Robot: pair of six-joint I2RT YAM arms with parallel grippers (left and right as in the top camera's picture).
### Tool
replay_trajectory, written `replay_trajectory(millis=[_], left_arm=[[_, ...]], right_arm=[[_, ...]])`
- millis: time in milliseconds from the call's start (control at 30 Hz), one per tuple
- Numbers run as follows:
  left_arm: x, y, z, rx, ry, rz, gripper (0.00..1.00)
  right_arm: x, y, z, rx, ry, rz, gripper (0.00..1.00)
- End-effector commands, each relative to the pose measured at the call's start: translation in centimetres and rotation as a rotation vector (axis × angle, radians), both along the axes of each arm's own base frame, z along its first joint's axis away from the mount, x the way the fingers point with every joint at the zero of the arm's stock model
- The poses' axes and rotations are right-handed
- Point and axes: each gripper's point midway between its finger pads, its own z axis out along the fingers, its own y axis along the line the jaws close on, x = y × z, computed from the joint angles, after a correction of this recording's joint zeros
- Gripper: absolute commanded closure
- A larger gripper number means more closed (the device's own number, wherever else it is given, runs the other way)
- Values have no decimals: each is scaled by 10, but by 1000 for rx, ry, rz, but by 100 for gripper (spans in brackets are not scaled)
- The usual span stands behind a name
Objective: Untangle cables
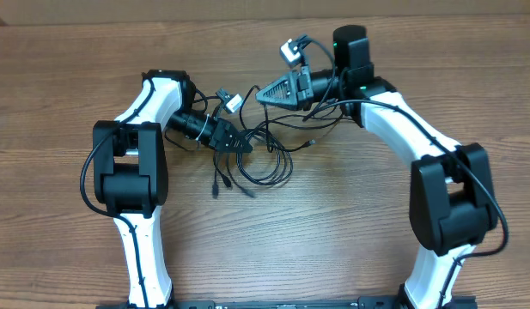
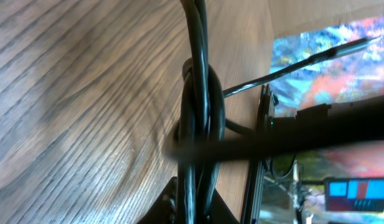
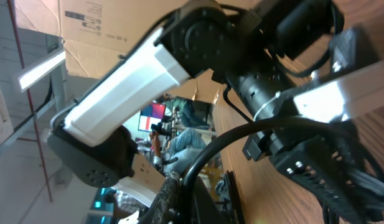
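Item: left tool (image 1: 234, 140) clenched on cables (image 1: 269, 163), at the tangle's left edge. Right tool (image 1: 266, 93) clenched on one strand, just beyond the tangle. Desk (image 1: 333, 232): open wood on the tangle's near side.

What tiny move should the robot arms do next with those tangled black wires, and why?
I think the grippers should ease gently apart. The left gripper and right gripper both seem to pinch the cables, close together, and the left wrist view shows strands wrapped round each other right by its fingers. Loose loops lie on the table, so there looks to be slack.
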Motion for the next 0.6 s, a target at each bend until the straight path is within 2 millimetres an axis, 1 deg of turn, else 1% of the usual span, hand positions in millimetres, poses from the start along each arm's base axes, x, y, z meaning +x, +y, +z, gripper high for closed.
replay_trajectory(millis=[0, 67, 200, 300, 400, 567], left_arm=[[10, 0, 7, -78, -156, -52, 87], [10, 0, 7, -78, -155, -51, 85], [11, 0, 8, -82, -155, -49, 85], [11, 0, 8, -84, -156, -48, 88], [12, 0, 8, -83, -154, -43, 94], [14, 0, 7, -76, -145, -31, 96]], right_arm=[[-4, -14, 35, 22, -69, -23, 96], [-5, -20, 43, 26, -82, -35, 96], [-6, -33, 61, 30, -106, -64, 96], [-9, -41, 74, 34, -123, -79, 96], [-16, -47, 90, 46, -159, -79, 96], [-26, -54, 113, 62, -211, -80, 96]])
